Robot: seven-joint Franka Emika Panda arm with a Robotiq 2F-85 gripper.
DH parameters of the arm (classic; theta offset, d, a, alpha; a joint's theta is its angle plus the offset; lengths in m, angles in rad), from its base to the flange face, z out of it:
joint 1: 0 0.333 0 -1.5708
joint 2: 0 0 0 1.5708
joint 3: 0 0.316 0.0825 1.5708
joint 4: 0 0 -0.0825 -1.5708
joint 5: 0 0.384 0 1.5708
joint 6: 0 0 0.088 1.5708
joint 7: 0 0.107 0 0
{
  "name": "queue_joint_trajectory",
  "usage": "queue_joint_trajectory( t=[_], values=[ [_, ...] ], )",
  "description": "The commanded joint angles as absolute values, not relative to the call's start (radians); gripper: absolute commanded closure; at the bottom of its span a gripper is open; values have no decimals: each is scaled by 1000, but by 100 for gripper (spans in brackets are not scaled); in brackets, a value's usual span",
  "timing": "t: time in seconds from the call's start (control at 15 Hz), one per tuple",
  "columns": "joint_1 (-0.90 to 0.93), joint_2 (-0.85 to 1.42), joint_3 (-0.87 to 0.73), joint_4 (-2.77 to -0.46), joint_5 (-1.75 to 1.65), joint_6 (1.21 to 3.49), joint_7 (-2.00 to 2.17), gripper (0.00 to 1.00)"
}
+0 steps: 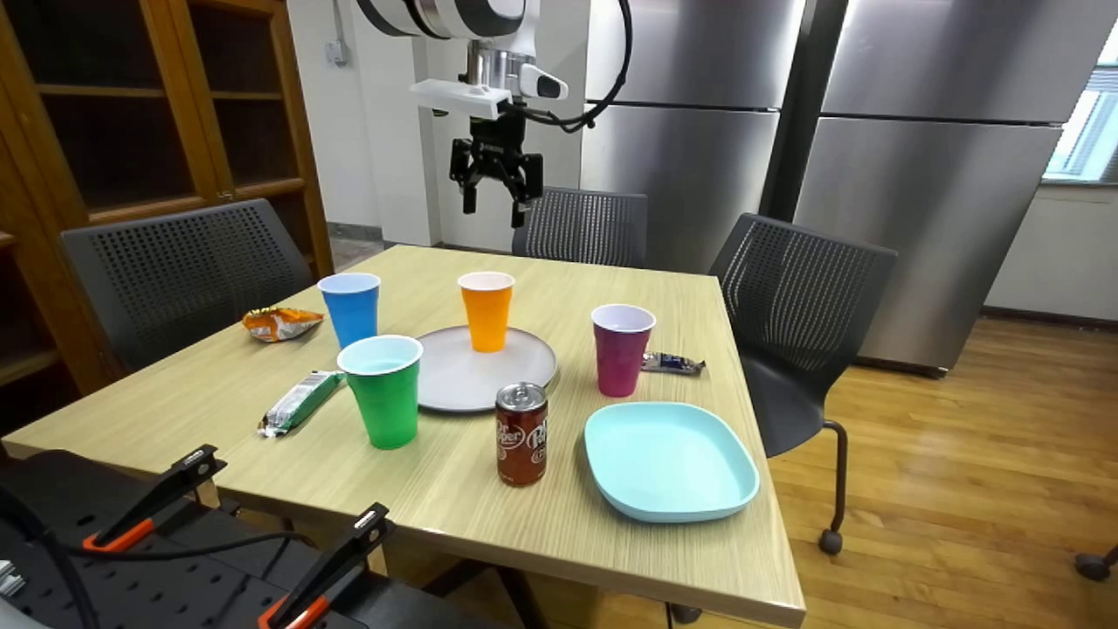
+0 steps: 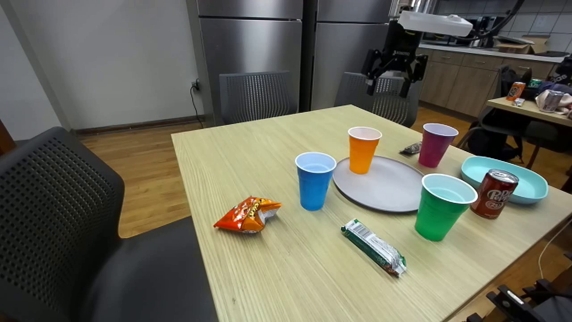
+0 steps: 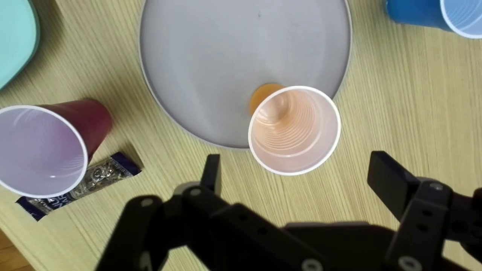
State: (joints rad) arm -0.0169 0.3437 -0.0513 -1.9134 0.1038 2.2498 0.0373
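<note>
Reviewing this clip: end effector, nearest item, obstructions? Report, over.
Black two-fingered end effector: open, empty, hanging clear. Tapered orange plastic cup: upright on round grey plate. No obstruction visible between end effector and cup.

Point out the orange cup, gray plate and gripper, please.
Orange cup [image 1: 487, 316], in an exterior view: its outer wall.
Gray plate [image 3: 229, 64], in the wrist view: bare top surface.
Gripper [image 2: 388, 90], in an exterior view: midway between fingertips.

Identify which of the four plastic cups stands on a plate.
The orange tapered plastic cup stands on the round grey plate; the blue plastic cup, green plastic cup and purple plastic cup, also tapered, stand directly on the light wood-grain table.
</note>
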Motion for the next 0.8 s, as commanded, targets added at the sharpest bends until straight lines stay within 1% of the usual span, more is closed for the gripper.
queue_joint_trajectory(
  t=[0.0, 0.33, 0.73],
  values=[
    [-26, 344, -42, -1912, 99, 2248, 39, 0],
    [-20, 345, -42, -1917, 86, 2264, 40, 0],
    [19, 345, 4, -1966, 63, 2315, -2, 0]
  ],
)
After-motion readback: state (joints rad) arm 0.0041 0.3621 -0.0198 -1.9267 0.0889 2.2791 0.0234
